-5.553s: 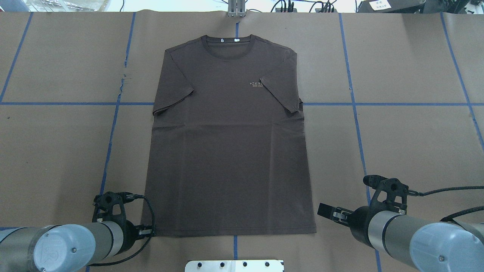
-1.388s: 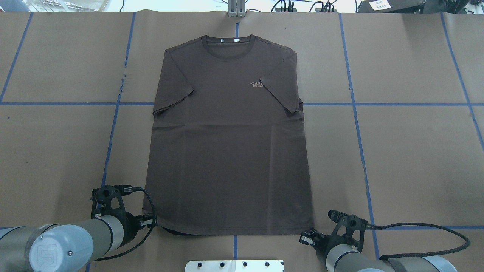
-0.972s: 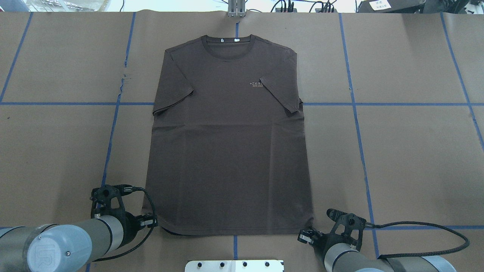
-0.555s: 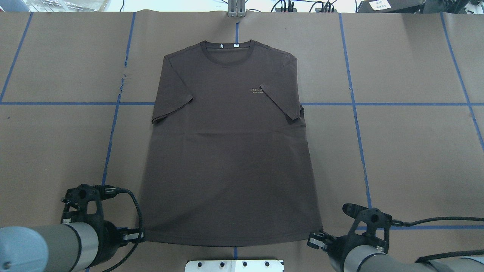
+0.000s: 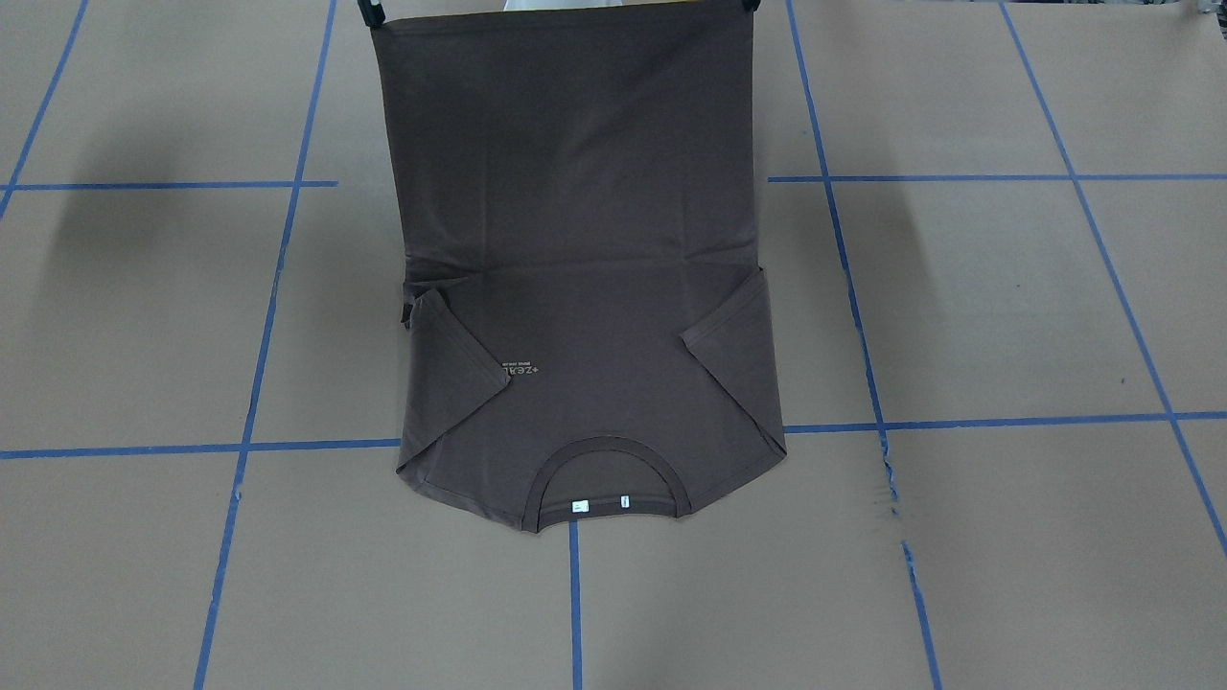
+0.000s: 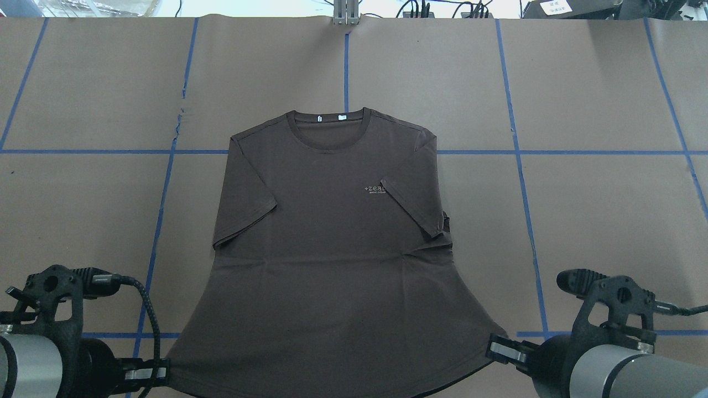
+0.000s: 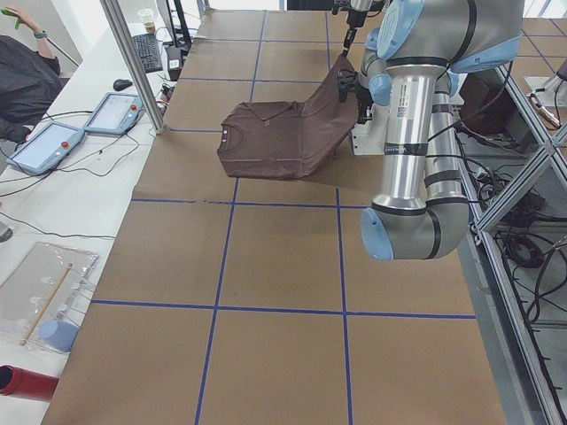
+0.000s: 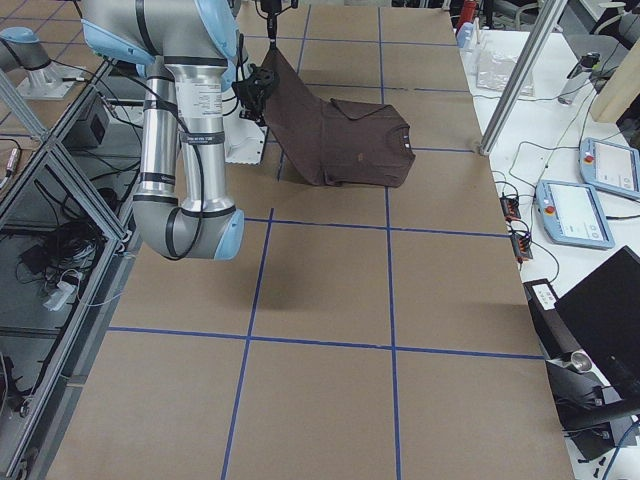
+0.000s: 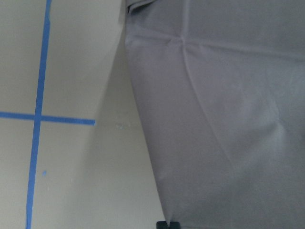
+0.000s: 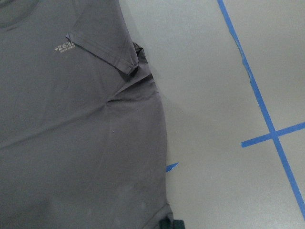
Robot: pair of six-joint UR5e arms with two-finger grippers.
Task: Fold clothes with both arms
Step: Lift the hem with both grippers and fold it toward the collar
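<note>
Gripping T-shirt by both hem corners: left hand and right hand pinched tight on cloth. Hem up off desk; collar flat, straight ahead, equidistant from both.

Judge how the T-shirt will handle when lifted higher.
Probably floppy: the T-shirt drapes as a sheet from the left gripper and right gripper, creasing where it meets the table. Likely light: two corner pinches hold its raised half.

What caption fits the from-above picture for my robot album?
The left pincer and right pincer hold the brown T-shirt up by its bottom corners, collar end flat on the table.
</note>
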